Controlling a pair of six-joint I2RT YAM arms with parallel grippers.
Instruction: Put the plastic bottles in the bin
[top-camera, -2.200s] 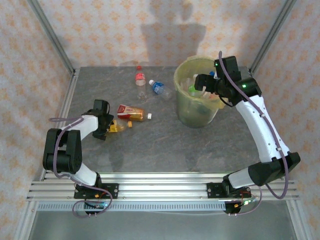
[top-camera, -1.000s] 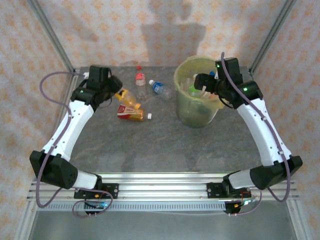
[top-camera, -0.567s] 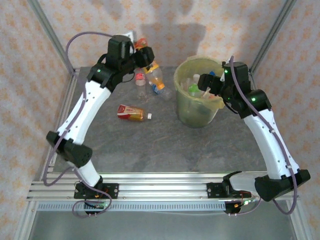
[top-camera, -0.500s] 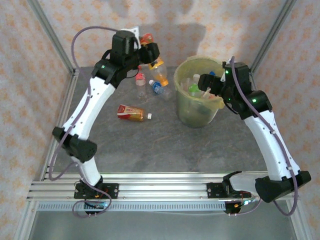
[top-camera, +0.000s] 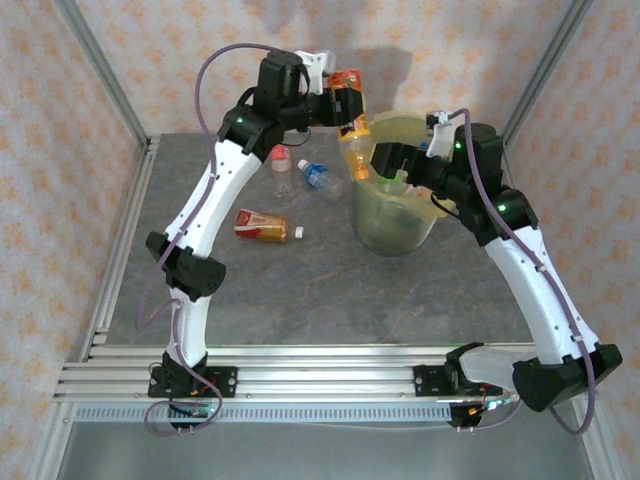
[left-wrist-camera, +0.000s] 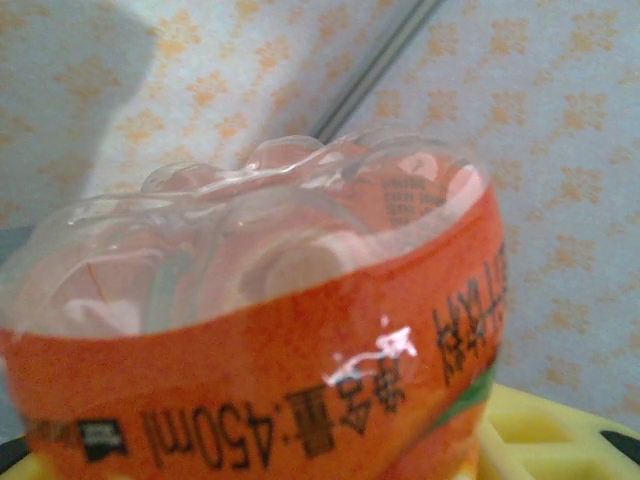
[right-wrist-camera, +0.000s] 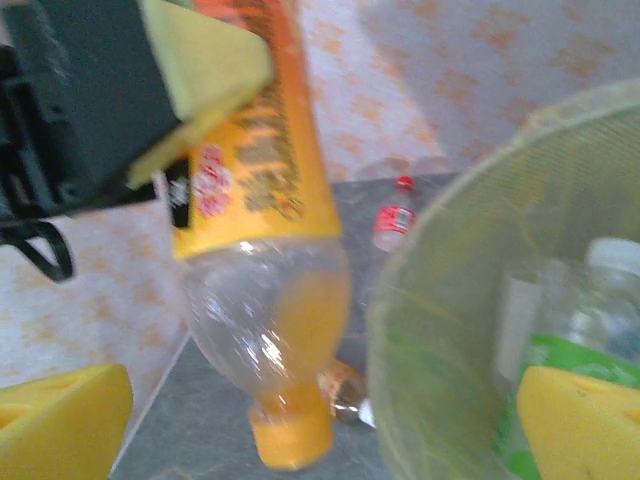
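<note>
Top external, left hand (top-camera: 344, 96) gripping bottle (top-camera: 355, 150) (inverted)

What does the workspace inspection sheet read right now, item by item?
Surface: grey table, three bottles on it.
Job's things: orange-label bottle cap down, close by the rim of the bin; red-label bottle, blue-label bottle and red-cap bottle on the table; green-label bottle inside the bin.
Clutter: nothing seen.
Grippers: left gripper shut on the orange-label bottle; right gripper open over the bin.
Cables: purple cable loops above the left arm.
Surroundings: patterned wall, metal frame post.
</note>
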